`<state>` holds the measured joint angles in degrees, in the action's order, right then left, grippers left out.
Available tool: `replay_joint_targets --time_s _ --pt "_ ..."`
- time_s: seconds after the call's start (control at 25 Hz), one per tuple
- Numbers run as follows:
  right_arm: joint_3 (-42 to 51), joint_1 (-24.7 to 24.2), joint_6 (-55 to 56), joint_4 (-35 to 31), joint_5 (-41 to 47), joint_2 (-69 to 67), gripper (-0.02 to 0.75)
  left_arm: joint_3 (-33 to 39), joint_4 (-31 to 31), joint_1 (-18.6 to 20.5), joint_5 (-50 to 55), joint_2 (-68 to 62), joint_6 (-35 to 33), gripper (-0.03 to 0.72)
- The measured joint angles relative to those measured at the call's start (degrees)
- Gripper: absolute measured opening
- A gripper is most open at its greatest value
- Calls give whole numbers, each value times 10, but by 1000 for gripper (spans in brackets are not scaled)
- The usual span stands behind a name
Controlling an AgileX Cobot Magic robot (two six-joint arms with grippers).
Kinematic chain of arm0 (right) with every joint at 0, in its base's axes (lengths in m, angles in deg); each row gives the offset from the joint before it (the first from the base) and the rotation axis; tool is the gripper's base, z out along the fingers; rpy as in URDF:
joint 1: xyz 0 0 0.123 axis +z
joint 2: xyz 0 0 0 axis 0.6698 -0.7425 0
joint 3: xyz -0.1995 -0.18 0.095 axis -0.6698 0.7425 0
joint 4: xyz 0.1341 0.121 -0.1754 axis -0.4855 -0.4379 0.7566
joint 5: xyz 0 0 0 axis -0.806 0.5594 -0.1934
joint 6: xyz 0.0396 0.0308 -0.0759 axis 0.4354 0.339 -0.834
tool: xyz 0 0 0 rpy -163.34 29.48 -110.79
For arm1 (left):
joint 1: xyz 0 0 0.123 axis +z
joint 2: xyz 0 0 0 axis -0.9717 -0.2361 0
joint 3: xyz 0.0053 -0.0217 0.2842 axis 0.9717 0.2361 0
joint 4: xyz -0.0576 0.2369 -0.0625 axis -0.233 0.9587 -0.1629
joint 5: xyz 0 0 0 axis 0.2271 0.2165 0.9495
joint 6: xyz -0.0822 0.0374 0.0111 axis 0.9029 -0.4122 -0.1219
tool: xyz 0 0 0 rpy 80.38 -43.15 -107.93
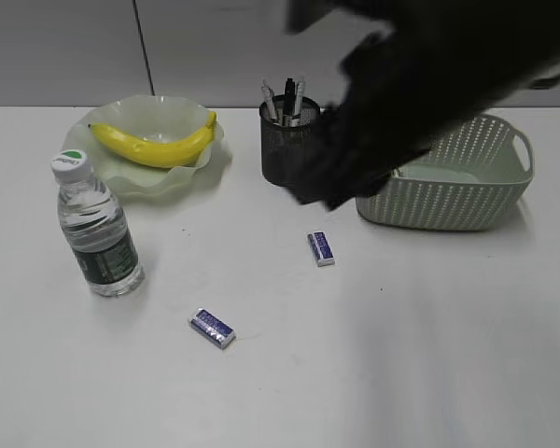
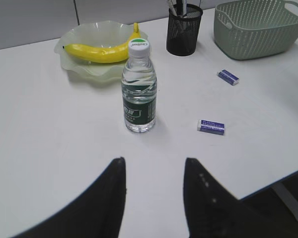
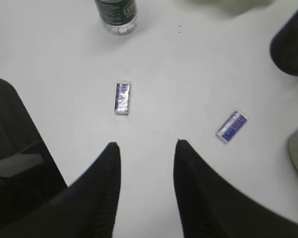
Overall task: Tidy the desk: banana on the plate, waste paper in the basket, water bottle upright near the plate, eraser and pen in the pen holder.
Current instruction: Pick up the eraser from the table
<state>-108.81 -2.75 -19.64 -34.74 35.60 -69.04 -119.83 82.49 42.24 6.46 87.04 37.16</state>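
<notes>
Right wrist view — eraser (image 3: 122, 97) just ahead of spread, empty right claw (image 3: 145, 148).

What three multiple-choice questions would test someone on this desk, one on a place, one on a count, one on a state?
1. Where is the banana?
A. in the basket
B. on the plate
C. beside the bottle

2. How many erasers lie on the desk?
A. one
B. two
C. three

3. How does the bottle stand?
A. upright, capped
B. on its side
C. upright, cap off

Answers:
B, the banana rests inside the ruffled green dish.
B, one eraser lies near the pen holder, another eraser nearer the camera.
A, its white cap points up.
</notes>
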Motion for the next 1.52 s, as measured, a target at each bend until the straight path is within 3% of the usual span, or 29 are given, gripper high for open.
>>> replay_joint_targets --time_s 0.2,0.36,0.64,0.84,1.24,1.36,1.52 --pt "-108 87 77 64 33 -192 296 0 0 0 0 0 0 293" --pt "-203 122 161 116 111 -327 302 0 0 0 0 0 0 293" --pt "-318 130 229 119 147 -468 477 0 0 0 0 0 0 293" --pt "-352 130 240 120 150 -516 496 0 0 0 0 0 0 293" --pt "-355 130 243 123 152 -553 353 0 0 0 0 0 0 293" --pt "-357 130 246 124 158 -555 189 0 0 0 0 0 0 293" --pt "-357 130 267 127 166 -550 195 0 0 0 0 0 0 293"
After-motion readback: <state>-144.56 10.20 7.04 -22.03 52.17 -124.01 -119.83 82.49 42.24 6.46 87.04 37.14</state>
